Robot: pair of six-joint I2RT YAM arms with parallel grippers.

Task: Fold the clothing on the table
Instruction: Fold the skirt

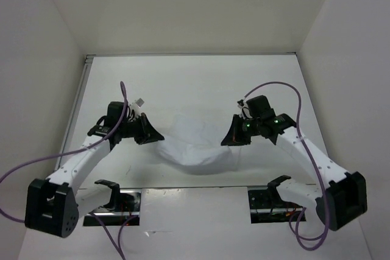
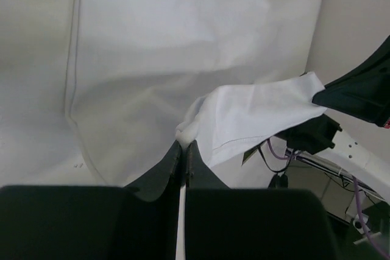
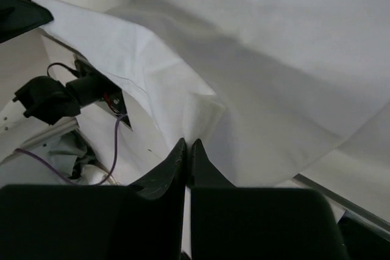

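Note:
The clothing (image 1: 196, 145), a plain white thin cloth, hangs stretched between my two grippers above the near part of the white table (image 1: 195, 83), sagging in the middle. My left gripper (image 1: 156, 136) is shut on the cloth's left corner; in the left wrist view that gripper (image 2: 184, 145) pinches a bunched corner of the clothing (image 2: 256, 114). My right gripper (image 1: 228, 138) is shut on the right corner; in the right wrist view that gripper (image 3: 187, 144) holds the clothing (image 3: 170, 89), which runs away toward the other gripper.
White walls enclose the table on three sides. A metal strip (image 1: 79, 101) runs along the table's left edge. Two dark openings with wiring (image 1: 116, 208) (image 1: 271, 205) sit beside the arm bases at the near edge. Purple cables (image 1: 286, 92) loop off both arms.

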